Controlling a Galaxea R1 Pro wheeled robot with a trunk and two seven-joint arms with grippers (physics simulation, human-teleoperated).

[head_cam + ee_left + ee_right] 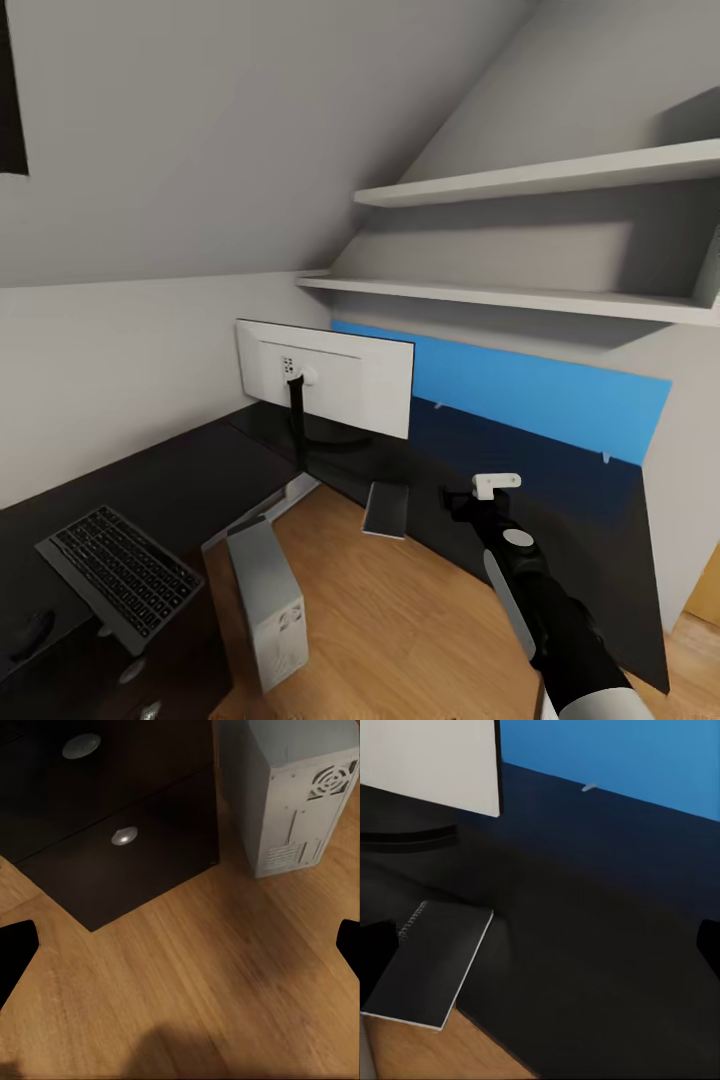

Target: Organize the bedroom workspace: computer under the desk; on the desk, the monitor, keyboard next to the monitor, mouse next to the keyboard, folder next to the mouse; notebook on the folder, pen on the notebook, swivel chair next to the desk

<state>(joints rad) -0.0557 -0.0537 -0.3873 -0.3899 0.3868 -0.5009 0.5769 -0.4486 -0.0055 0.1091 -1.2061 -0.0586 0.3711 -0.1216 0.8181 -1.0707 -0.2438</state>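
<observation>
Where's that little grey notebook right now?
In the head view the notebook lies on the black desk, overhanging its inner edge above the wood floor, just right of the monitor and its stand. The right gripper hovers beside it.

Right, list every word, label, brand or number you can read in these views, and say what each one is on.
None can be read.
keyboard: key legends too small and blurred.
monitor: white back has a small dark mount plate, no legible text.
computer: small marks on its face, unreadable; its rear panel shows vents and slots, no legible label.
notebook: blank cover.
</observation>
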